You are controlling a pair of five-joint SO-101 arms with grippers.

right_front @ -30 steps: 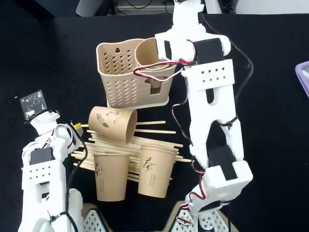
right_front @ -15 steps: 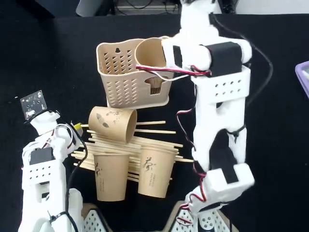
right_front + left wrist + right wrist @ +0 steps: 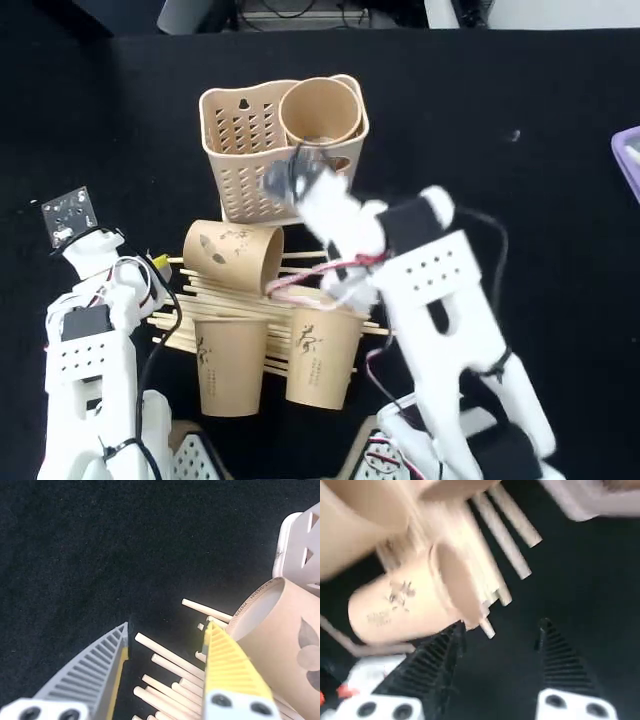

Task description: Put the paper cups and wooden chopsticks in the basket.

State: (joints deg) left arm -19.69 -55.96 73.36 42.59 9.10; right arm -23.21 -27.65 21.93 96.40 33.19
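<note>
High view: 1 second ago my right arm was stretched over the basket, its end at the rim of the cup in the basket. Now the arm has swung back toward me and hangs over the pile, and that cup stands in the basket with nothing touching it. I judge that 1 cup is delivered. The lying cup, the 2 printed cups and the chopsticks are not yet in. My left arm has stayed at the near corner of the table.

Left wrist view: my left gripper is spread wide and holds nothing. Its fingers straddle the chopstick ends without touching them. The lying cup's base is just beside one finger, and a corner of the basket shows beyond.

Right wrist view: my right gripper is also wide apart and empty above bare table. A printed cup lies on its side across the chopsticks, and the basket's corner is near.

Writing: the cups carry dark printed marks, and the lying one leaf-like motifs. None of it is clear enough for me to read.
</note>
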